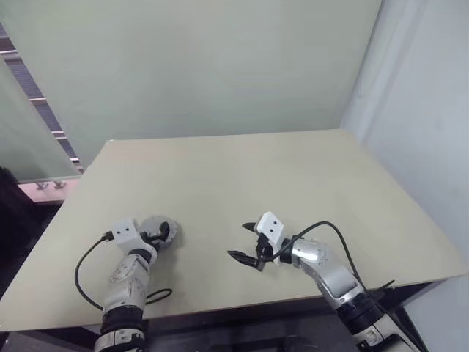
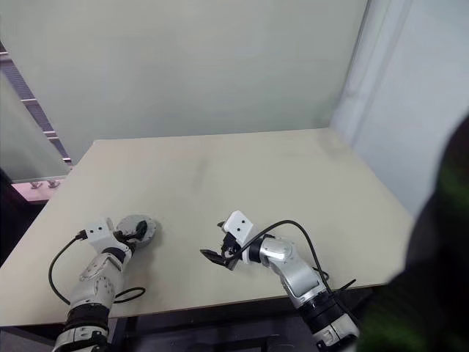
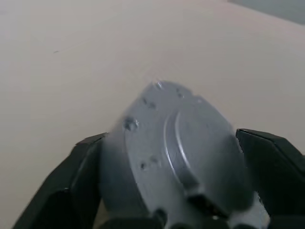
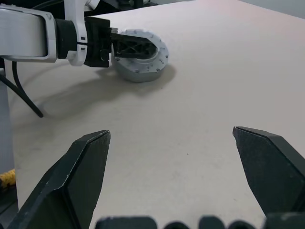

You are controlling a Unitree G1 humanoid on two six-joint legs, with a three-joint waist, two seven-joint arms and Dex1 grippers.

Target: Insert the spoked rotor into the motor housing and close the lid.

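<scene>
The motor housing (image 4: 143, 64), a round grey disc with small holes in its flat top, lies on the table's front left. My left gripper (image 1: 164, 235) reaches over it, one black finger (image 4: 136, 45) lying across its top. In the left wrist view the disc (image 3: 186, 152) sits between both fingers with the jaws spread wide. I cannot tell a lid apart from the housing. The spoked rotor is out of view. My right gripper (image 1: 238, 240) hovers open and empty over the table's front middle, pointing left toward the housing.
The beige table (image 1: 293, 176) runs back to a pale wall, with a white wall past its right edge. Its front edge lies close under both arms. Black cables hang from each wrist, the left arm's (image 1: 84, 275) looping beside the table's front left corner.
</scene>
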